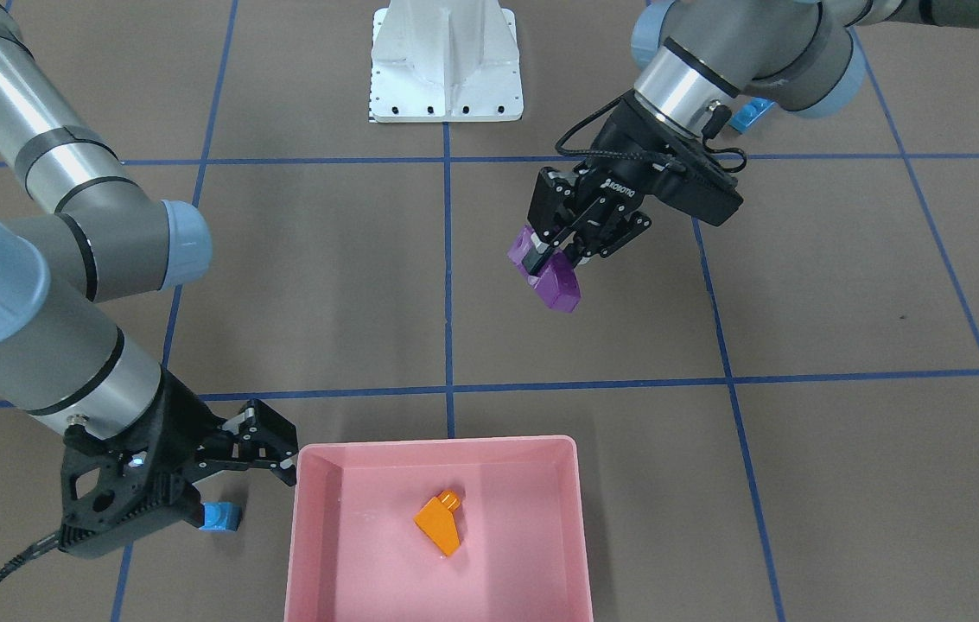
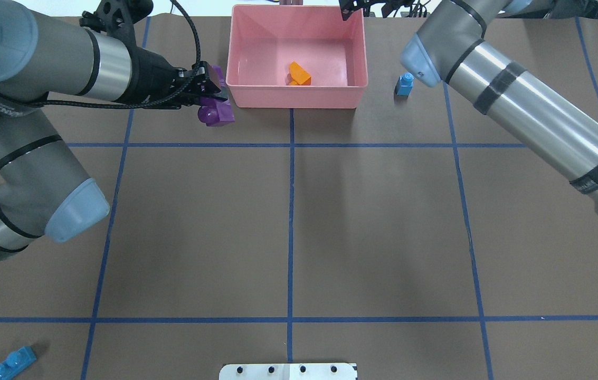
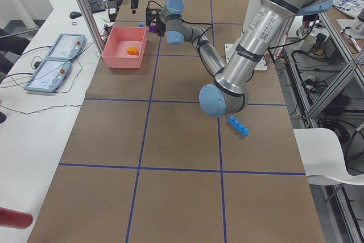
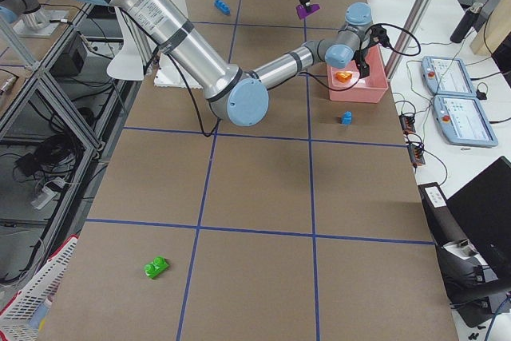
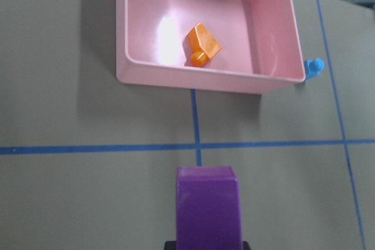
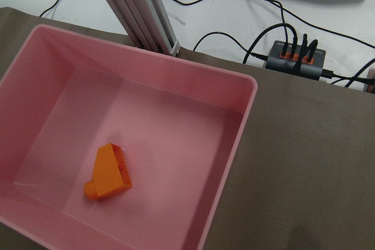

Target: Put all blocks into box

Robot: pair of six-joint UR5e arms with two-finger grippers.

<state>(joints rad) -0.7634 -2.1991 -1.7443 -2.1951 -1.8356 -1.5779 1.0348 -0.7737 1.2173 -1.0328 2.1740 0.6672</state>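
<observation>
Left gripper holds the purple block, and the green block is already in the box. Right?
Not quite: the box holds the orange block, as the right wrist view shows; the green block lies out on the table. The left gripper does hold the purple block.

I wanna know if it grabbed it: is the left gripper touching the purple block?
Touching. Front-facing view shows the left gripper clamped on the purple block.

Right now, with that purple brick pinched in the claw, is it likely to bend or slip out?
Probably rigid: the purple brick juts out of the left gripper without sagging. Its glossy plastic might slip, though the jaws pinch flat sides. It looks small beside the gripper, so likely light.
</observation>
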